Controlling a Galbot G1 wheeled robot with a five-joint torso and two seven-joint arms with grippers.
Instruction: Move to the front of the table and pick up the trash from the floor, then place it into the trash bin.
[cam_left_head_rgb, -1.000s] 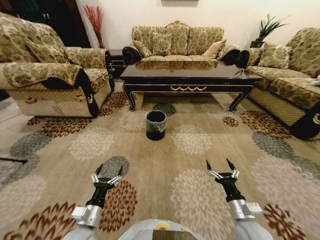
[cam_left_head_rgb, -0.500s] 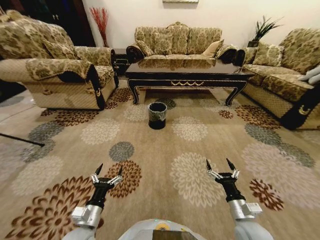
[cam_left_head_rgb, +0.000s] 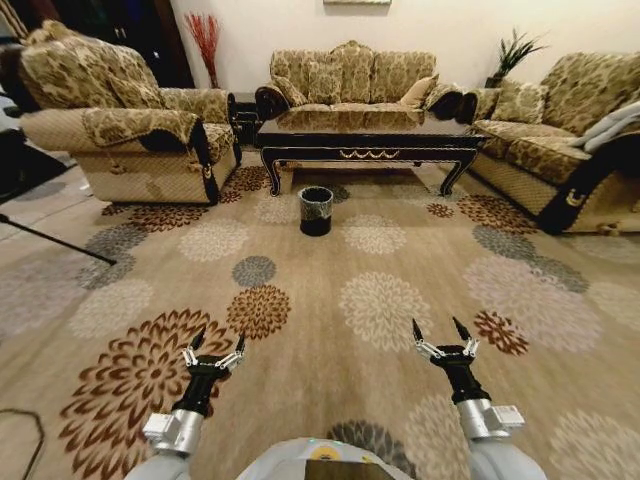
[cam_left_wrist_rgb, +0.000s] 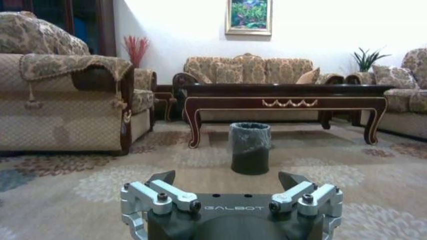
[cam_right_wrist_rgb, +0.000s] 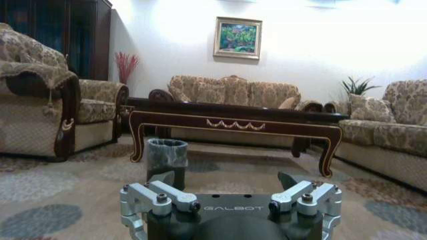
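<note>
**A:** ok so where's everything sitting right now? From the head view I've got the left pincer (cam_left_head_rgb: 213, 341) low on the near left and the right pincer (cam_left_head_rgb: 442, 331) low on the near right, both hanging above the floor (cam_left_head_rgb: 330, 330) with nothing in them.

**B:** yep, same here. Both are spread wide, fingers splayed in a V, tips well apart. The left wrist view shows the left one (cam_left_wrist_rgb: 228, 178) gaping with just carpet between the fingertips, and the right wrist view says the same for the right one (cam_right_wrist_rgb: 227, 177).

**A:** and the trash bin?

**B:** The trash bin (cam_left_head_rgb: 316, 210) is far ahead, a bit left of centre, standing upright on the carpet just in front of the bench (cam_left_head_rgb: 365, 135). Small black thing with a thin liner folded over the rim. It's near the bench's left front leg, apart from it, not under the top.

**A:** bench looks like the dark glossy one with the gold trim on the edge, sofas on the left, right and far side of it.

**B:** right. Both pincers are well apart from the bin, lots of flower-pattern carpet between.

**A:** any trash visible?

**B:** honestly can't tell. Nothing I can pick out against the carpet pattern.
</note>
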